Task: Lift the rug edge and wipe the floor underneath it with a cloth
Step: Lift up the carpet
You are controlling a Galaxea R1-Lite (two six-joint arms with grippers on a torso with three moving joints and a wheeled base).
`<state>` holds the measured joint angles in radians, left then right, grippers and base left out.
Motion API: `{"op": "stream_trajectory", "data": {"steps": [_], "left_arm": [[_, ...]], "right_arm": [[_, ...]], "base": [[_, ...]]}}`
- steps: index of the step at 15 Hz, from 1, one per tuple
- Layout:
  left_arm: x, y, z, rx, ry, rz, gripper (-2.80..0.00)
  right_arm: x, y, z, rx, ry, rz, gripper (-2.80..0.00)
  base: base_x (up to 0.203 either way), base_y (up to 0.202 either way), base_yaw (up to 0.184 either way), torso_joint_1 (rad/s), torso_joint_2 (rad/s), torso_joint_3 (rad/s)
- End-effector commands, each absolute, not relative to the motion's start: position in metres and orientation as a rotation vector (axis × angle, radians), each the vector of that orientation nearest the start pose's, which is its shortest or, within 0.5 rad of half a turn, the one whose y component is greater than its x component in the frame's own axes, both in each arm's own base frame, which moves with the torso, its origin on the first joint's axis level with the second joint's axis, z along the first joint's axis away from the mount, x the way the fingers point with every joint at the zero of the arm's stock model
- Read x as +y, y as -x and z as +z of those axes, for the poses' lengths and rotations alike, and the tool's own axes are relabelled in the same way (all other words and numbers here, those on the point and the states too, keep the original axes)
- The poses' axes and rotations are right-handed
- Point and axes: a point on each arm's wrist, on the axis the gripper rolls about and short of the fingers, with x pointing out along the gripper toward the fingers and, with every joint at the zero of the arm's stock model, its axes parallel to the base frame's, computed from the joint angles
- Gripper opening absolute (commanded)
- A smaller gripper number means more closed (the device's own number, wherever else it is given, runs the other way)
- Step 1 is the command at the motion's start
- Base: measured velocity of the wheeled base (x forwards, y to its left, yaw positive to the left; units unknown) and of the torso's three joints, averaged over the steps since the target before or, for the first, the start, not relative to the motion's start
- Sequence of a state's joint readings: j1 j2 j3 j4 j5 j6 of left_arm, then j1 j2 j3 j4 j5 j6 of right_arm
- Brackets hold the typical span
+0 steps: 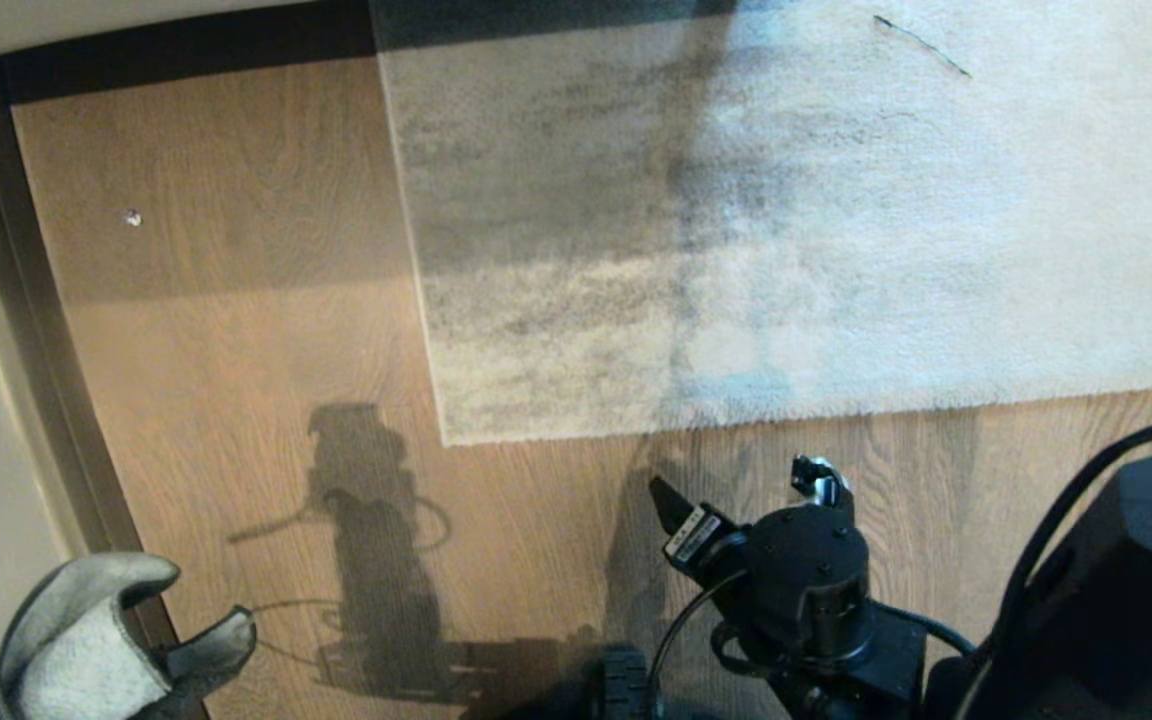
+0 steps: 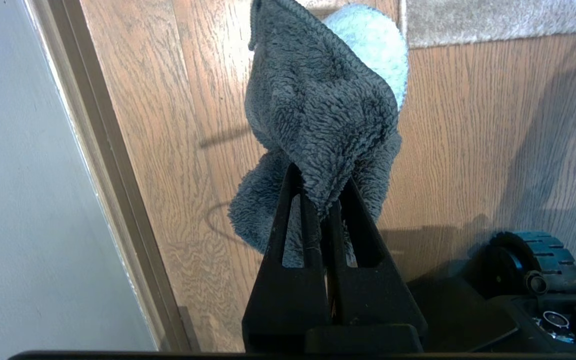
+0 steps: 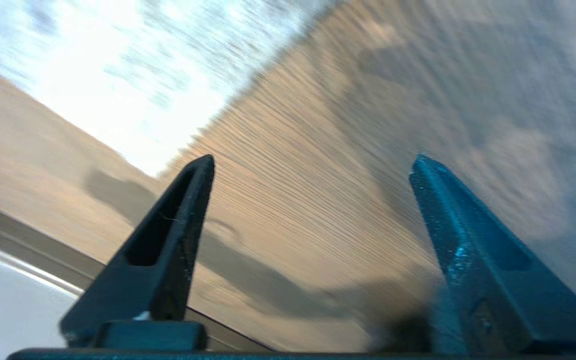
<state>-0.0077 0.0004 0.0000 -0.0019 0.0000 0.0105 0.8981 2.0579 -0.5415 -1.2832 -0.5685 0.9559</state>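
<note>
Left gripper [image 2: 325, 200], jaws clamping the cloth [image 2: 318, 115]; right gripper [image 1: 741, 490], jaws wide over the floor [image 1: 236, 350] near the rug edge [image 1: 786, 415], apparently empty.

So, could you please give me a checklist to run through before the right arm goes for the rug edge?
1. Cloth secured: the left gripper is shut on it, held above the floor. Ok.
2. Right gripper ready to grasp: its fingers stand wide apart with nothing between them. Ok.
3. Right gripper at the rug edge: it hovers over bare planks just short of the border. Not ok.
4. Rug edge lifted: it lies flat on the floor. Not ok.
5. Path to the edge free: only planks and shadows show between the gripper and the border. Ok.
6. Dirt under the rug: hidden. Cannot tell.
</note>
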Motion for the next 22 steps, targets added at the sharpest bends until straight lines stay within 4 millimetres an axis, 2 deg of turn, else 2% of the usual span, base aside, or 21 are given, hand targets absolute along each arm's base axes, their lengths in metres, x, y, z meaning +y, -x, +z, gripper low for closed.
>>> {"op": "stream_trajectory", "data": {"steps": [1,4,8,11,14,16,18,22], "left_arm": [[0.000,0.023,0.076,-0.003,-0.011,-0.008,-2.80],[0.000,0.023,0.076,-0.003,-0.011,-0.008,-2.80],[0.000,0.023,0.076,-0.003,-0.011,-0.008,-2.80],[0.000,0.023,0.076,-0.002,-0.011,-0.008,-2.80],[0.000,0.023,0.076,-0.003,-0.011,-0.008,-2.80],[0.000,0.023,0.076,-0.003,-0.011,-0.008,-2.80],[0.000,0.023,0.076,-0.003,-0.011,-0.008,-2.80],[0.000,0.023,0.076,-0.003,-0.011,-0.008,-2.80]], "right_arm": [[0.249,-0.213,0.059,0.291,-0.817,0.230,0.00],[0.260,-0.215,0.051,0.266,-0.864,0.271,0.00],[0.279,-0.230,0.057,0.179,-0.949,0.320,0.00],[0.287,-0.236,0.041,0.192,-0.920,0.310,0.00],[0.294,-0.242,0.037,0.178,-0.924,0.312,0.00],[0.302,-0.249,0.030,0.163,-0.893,0.317,0.00],[0.308,-0.261,0.033,0.124,-0.905,0.320,0.00],[0.311,-0.281,0.032,0.071,-0.876,0.309,0.00]], "base": [[0.000,0.000,0.000,0.000,0.00,0.000],[0.000,0.000,0.000,0.000,0.00,0.000],[0.000,0.000,0.000,0.000,0.00,0.000],[0.000,0.000,0.000,0.000,0.00,0.000],[0.000,0.000,0.000,0.000,0.00,0.000],[0.000,0.000,0.000,0.000,0.00,0.000],[0.000,0.000,0.000,0.000,0.00,0.000],[0.000,0.000,0.000,0.000,0.00,0.000]]}}
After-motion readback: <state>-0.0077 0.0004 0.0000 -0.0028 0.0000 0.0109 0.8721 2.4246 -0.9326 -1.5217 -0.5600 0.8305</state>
